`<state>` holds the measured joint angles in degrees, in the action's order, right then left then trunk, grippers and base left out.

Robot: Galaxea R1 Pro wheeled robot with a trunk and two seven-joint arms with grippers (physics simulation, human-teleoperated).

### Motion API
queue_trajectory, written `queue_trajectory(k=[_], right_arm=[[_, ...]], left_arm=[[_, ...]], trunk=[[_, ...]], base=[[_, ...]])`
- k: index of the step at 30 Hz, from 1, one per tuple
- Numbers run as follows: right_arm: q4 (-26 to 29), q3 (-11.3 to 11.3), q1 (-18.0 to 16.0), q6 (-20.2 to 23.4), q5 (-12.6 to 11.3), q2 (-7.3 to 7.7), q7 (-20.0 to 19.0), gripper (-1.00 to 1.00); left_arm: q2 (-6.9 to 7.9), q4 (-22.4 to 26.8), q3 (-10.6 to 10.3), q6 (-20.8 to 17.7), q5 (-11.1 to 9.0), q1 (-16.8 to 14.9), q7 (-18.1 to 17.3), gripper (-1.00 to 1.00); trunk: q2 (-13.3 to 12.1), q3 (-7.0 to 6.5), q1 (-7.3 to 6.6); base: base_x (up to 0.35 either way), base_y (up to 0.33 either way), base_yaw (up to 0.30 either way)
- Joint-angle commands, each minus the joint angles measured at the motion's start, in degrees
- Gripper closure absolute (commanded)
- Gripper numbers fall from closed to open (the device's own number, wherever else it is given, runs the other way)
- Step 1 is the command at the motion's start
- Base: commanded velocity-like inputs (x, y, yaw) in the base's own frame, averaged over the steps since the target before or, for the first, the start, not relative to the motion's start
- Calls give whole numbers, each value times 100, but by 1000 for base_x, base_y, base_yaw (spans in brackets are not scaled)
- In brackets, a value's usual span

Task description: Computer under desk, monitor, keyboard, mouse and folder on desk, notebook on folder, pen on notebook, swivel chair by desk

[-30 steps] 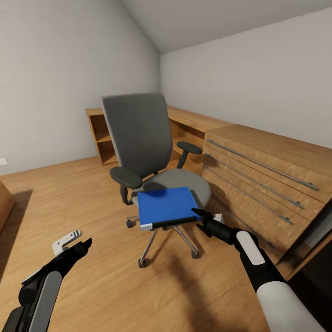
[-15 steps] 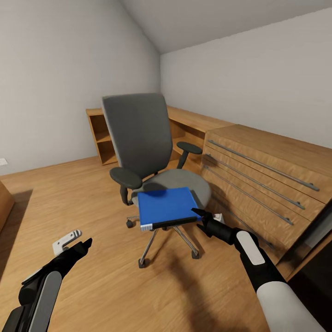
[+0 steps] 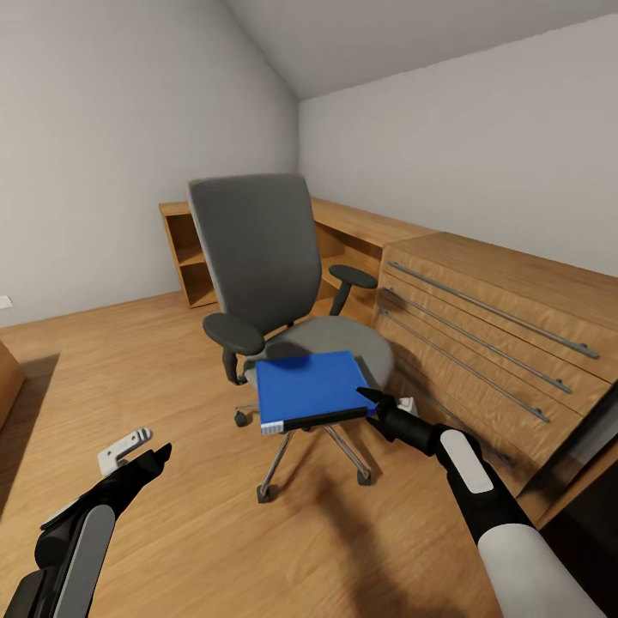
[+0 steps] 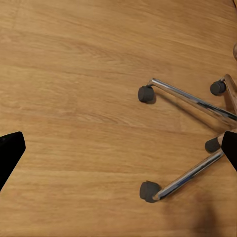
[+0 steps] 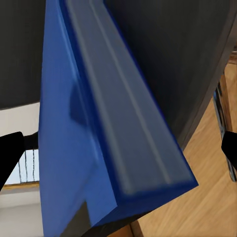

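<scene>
Since a second ago the folder (image 3: 311, 390) has stayed in place on the swivel chair (image 3: 283, 292) seat. We see our right gripper (image 3: 371, 407), jaws spread, at its near right corner; our left gripper (image 3: 154, 455) hangs open, well apart.

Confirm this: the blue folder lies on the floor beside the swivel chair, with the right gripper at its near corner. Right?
Not quite. The head view shows the blue folder lying on the swivel chair's seat, not on the floor. The right gripper is at its near corner, as you said.
</scene>
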<state>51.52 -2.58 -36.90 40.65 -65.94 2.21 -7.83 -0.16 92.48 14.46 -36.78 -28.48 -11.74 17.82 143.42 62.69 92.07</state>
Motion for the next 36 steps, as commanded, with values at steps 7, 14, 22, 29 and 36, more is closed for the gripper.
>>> queue_trajectory(k=[7,14,22,29,36], right_arm=[[1,-15,-2,31,21,-2,-26,-100],[-1,-18,-3,33,20,-2,-26,-100],[1,-23,-5,33,20,-2,-26,-100],[-1,-23,-2,33,20,-2,-26,-100],[0,-24,-2,32,20,-2,-26,-100]], left_arm=[[-2,7,4,-23,-55,-4,46,-100],[-2,7,4,-23,-57,-4,46,-100],[-2,7,4,-23,-64,-4,43,-100],[-2,7,2,-23,-67,-4,44,-100],[-2,7,1,-22,-69,-3,42,-100]], trunk=[[2,5,-1],[2,5,-1],[2,5,-1],[2,5,-1],[2,5,-1]], base=[[1,0,0],[0,0,0],[0,0,0],[-1,0,0],[-80,0,0]])
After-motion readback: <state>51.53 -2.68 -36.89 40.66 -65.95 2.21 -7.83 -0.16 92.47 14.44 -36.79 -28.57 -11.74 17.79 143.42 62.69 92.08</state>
